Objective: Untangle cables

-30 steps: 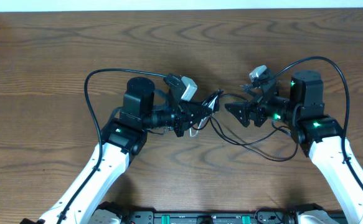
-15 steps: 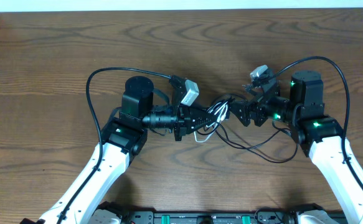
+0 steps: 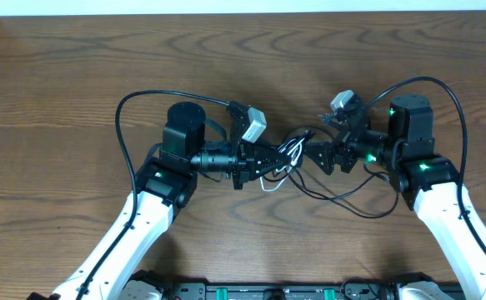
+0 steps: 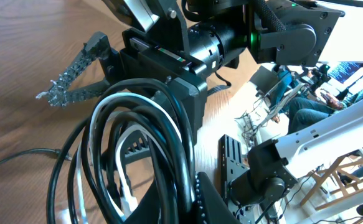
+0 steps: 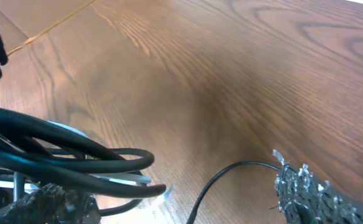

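Observation:
The cables (image 3: 286,152), black ones and one white, form a looped bundle between my two grippers at the table's middle. My left gripper (image 3: 272,158) is shut on this bundle; in the left wrist view the black and white loops (image 4: 144,143) fill the foreground by its finger (image 4: 209,199). My right gripper (image 3: 313,155) is open, with its fingertips right at the bundle's right end. In the right wrist view (image 5: 178,194) the black loops (image 5: 75,152) lie by its left finger. A thin black cable (image 3: 343,197) trails from the bundle over the table.
The wooden table (image 3: 243,67) lies under both arms. Thick black robot wires arc over each arm (image 3: 122,133) (image 3: 461,108). The right arm's open finger shows in the left wrist view (image 4: 75,78).
My left gripper has carried the bundle only a little to the right, toward the right gripper. The right gripper has stayed almost still, and its fingertips now meet the bundle's end.

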Controlling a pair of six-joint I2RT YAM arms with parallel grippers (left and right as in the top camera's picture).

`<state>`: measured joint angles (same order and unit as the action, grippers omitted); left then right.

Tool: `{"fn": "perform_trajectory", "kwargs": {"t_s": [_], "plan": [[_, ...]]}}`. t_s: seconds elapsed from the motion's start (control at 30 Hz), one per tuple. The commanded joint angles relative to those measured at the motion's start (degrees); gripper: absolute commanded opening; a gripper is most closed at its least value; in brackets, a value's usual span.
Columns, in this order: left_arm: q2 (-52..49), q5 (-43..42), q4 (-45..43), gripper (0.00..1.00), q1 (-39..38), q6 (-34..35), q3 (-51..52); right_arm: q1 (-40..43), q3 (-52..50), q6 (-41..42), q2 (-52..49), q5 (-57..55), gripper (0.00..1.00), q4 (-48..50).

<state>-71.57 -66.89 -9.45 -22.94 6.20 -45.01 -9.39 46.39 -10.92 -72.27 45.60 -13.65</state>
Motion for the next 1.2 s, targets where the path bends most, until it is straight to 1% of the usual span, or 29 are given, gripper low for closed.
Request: {"fn": "perform_trajectory", "kwargs": {"t_s": [0.0,0.2,0.37,0.5,0.6,0.63,0.67,0.7,0.77,0.83,0.9,0.97,1.17], "plan": [[0.09,-1.07,-0.55,0.08,0.04,0.13,-0.96,-0.48,0.33,-1.6,0.26,4.52,0.94,0.35],[0.09,-1.05,-0.55,0.08,-1.01,0.11,-0.96,-1.6,0.33,-1.6,0.26,4.5,0.95,1.33],[0.09,-1.07,-0.57,0.08,-2.67,0.11,-0.96,-2.73,0.33,-1.55,0.26,4.46,0.94,3.26],[0.09,-1.07,-0.57,0.08,-3.87,0.11,-0.96,-2.71,0.33,-1.36,0.26,4.22,0.91,3.41],[0.09,-1.07,-0.57,0.08,-4.79,0.11,-0.96,-2.71,0.33,-1.36,0.26,4.22,0.84,3.61],[0.09,-1.07,-0.57,0.08,-5.33,0.11,-0.96,-2.71,0.33,-1.36,0.26,4.26,0.79,3.63],[0.09,-1.07,-0.57,0.08,-5.51,0.11,-0.96,-2.71,0.33,-1.36,0.26,4.26,0.77,3.65],[0.09,-1.07,-0.57,0.08,-5.66,0.11,-0.96,-2.71,0.33,-1.36,0.26,4.28,0.68,3.69],[0.09,-1.05,-0.55,0.08,-5.66,0.11,-0.96,-2.71,0.33,-1.36,0.26,4.33,0.62,3.74],[0.09,-0.96,-0.57,0.08,-5.64,0.09,-0.96,-2.71,0.33,-1.36,0.26,4.55,0.64,3.72],[0.09,0.5,-0.52,0.08,-5.64,0.09,-0.96,-2.71,0.33,-1.36,0.26,4.55,0.71,3.72],[0.09,0.52,-0.55,0.08,-5.64,-0.13,-0.96,-2.71,0.33,-1.36,0.26,4.55,0.74,3.76],[0.09,3.5,0.31,0.08,-5.49,-0.11,-0.96,-2.67,0.33,-1.27,0.26,9.03,0.75,6.23]]}}
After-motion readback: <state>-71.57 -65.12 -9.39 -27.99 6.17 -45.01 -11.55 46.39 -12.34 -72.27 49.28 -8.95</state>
